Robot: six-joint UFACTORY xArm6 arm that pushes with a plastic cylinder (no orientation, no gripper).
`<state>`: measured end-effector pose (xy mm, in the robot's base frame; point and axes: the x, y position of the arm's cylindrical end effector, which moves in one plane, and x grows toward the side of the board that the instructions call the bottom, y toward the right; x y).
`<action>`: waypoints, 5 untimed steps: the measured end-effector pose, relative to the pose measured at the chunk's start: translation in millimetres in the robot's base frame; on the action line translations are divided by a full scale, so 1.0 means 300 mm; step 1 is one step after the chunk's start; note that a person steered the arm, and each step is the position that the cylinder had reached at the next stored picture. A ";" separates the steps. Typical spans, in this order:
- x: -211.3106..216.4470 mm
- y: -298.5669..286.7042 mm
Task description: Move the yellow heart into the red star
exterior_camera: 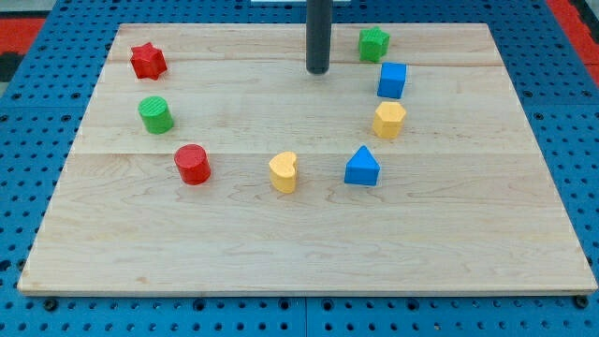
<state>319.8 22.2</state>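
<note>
While between heart and star: red cylinder (pixel 192 164), green cylinder (pixel 154 114)
Yellow heart (pixel 284 172): well below my tip (pixel 317 70)
Red star (pixel 148 61): far left
Jaws: none, bare rod

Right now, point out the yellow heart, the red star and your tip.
yellow heart (pixel 284 172), camera view, middle of its top face
red star (pixel 148 61), camera view, centre of its top face
my tip (pixel 317 70), camera view, very end of the rod, toward the view's top, touching no block

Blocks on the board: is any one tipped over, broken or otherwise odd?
Nothing stands out. All eight blocks rest flat and apart on the wooden board, including the yellow heart and red star. My tip touches none.
</note>
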 end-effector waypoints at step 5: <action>0.238 -0.291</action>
<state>391.2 -65.2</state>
